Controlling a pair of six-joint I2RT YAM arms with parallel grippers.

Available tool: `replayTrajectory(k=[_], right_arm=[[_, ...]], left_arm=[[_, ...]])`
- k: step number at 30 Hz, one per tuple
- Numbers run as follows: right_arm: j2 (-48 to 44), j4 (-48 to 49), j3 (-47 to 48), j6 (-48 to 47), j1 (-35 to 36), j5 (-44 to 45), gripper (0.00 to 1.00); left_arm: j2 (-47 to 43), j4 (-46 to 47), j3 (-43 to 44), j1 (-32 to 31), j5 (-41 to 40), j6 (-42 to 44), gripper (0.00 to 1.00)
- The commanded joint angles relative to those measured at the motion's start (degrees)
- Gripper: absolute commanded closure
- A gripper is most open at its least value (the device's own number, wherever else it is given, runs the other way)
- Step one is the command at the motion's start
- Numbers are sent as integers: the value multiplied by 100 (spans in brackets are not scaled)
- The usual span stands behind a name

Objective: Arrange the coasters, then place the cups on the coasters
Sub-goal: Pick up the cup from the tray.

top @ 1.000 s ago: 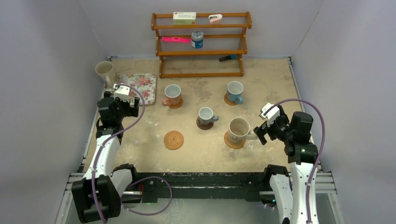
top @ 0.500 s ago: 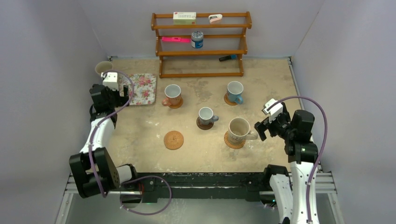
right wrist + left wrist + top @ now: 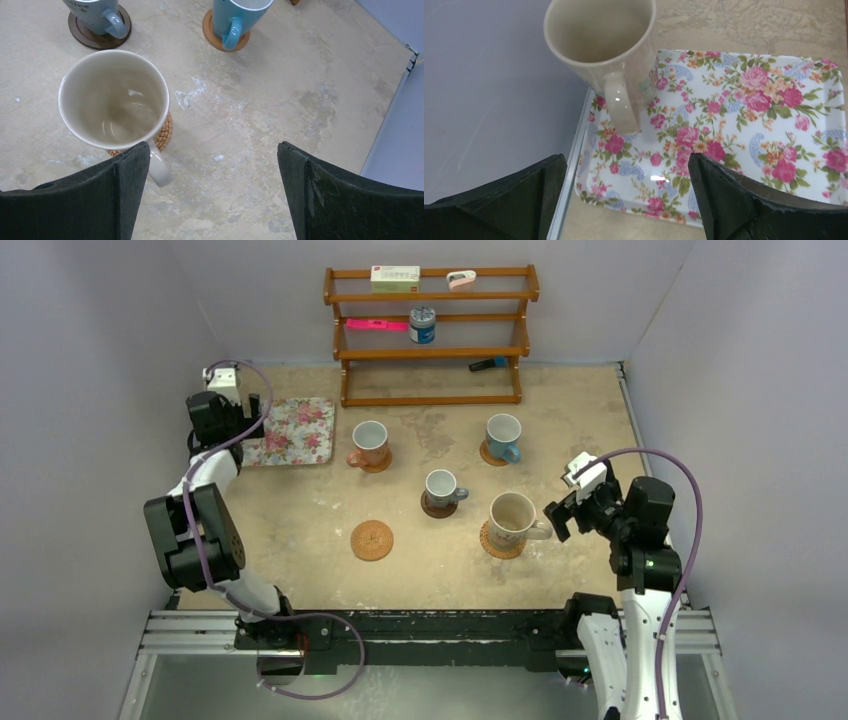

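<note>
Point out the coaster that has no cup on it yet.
Top view: the bare woven coaster lies toward the near edge of the table, left of centre, left of the large cream mug and nearer than the small grey mug.

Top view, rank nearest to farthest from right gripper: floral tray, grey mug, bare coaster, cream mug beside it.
1. cream mug, just left of the right gripper.
2. grey mug, centre.
3. bare coaster, front left of centre.
4. floral tray, far left.
</note>
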Motion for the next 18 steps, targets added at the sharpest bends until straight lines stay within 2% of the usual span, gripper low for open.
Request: replayTrajectory(k=[1,18], right_arm=[[-30,28,5,6,10,-228,1],[-74,-6,-22,-35,8,-299,1]], left_arm=[[358,432,529,53,-12,-259,0],[1301,407,1479,75,-106,-506,1]])
